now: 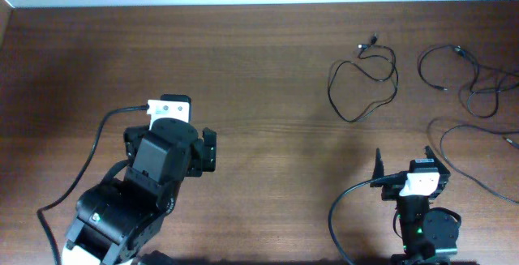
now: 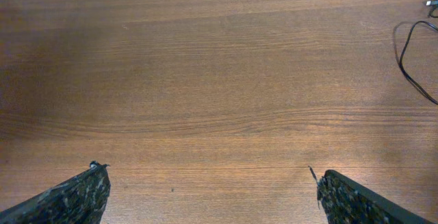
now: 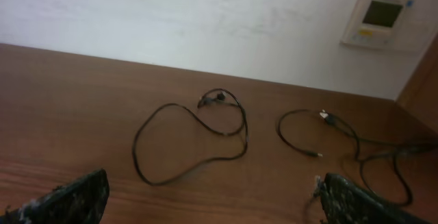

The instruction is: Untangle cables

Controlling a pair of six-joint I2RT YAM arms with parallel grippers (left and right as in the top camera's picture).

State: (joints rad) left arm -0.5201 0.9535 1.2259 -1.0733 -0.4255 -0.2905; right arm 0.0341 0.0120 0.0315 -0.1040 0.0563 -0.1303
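Over on the left, the left pincer (image 2: 205, 170) hangs released and empty above bare surface (image 2: 205, 80), a dark brown wood grain with a dull sheen. It sits well apart from anything it is meant to handle.

Right of centre lies a looped cable (image 3: 243, 138), thin, black and limp. It is a single open loop that crosses itself near its small plug (image 3: 219, 97), and it looks nearly free already. The right pincer (image 3: 211, 177) is also spread wide with nothing in it, near the front edge, with that loop beyond it and the rest off to its right.

At the far right the other cables (image 1: 478, 87) snake over one another, and one long strand runs out past the edge of view. I can't tell how many wires are in there.

Trouble I'd expect:
- The wires lie flat on a hard top, so the tips may scrape or skate over them and close on nothing.
- A grab at a crossing could pinch two strands together, and pulling would then tighten the snarl.
- A light cable dragged sideways could slide off the right edge.
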